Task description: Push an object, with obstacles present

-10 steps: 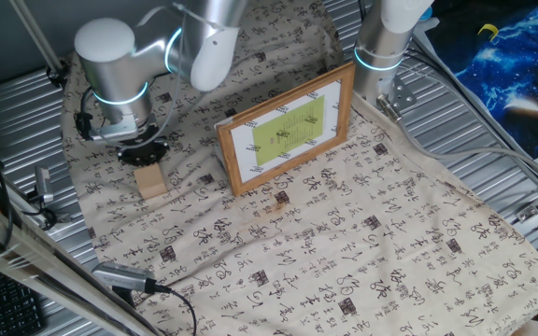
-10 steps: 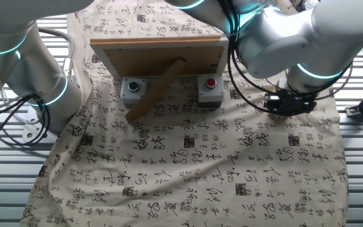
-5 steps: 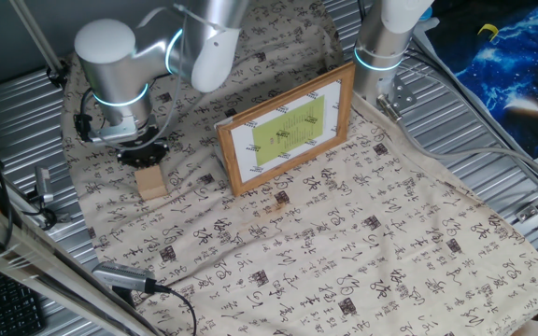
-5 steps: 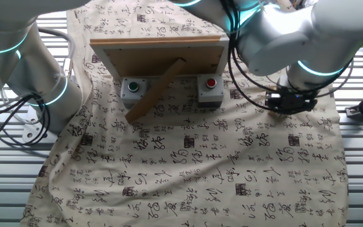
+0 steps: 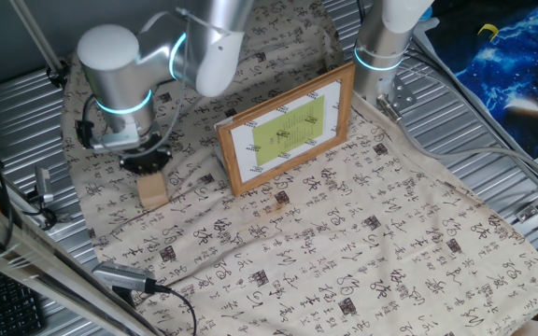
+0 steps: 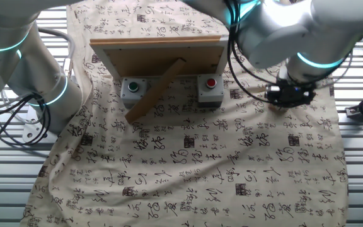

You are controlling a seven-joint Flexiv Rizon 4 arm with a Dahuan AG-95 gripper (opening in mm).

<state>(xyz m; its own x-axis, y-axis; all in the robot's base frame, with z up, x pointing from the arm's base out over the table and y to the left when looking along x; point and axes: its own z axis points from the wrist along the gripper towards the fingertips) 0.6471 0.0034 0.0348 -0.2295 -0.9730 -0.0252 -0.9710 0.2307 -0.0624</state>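
The small light-tan wooden cube (image 5: 153, 189) sits on the patterned cloth at the left, in one fixed view. My gripper (image 5: 145, 164) points down right behind it, its tip at the cube's far top edge; the fingers are hidden under the black flange. In the other fixed view my gripper (image 6: 290, 96) is at the right and hides the cube. The picture frame (image 5: 286, 128) with brown border and yellow-green centre stands tilted to the right of the cube, apart from it. The other view shows its back (image 6: 159, 55) and its stand leg.
A second arm's base (image 5: 381, 45) stands behind the frame and shows at the left in the other view (image 6: 40, 75). Two grey button boxes (image 6: 133, 89) (image 6: 210, 88) sit behind the frame. A metal probe with cable (image 5: 124, 277) lies at the cloth's front left edge.
My gripper has shifted a little toward the cloth's front edge, and the cube has slid slightly the same way. The picture frame has not moved.
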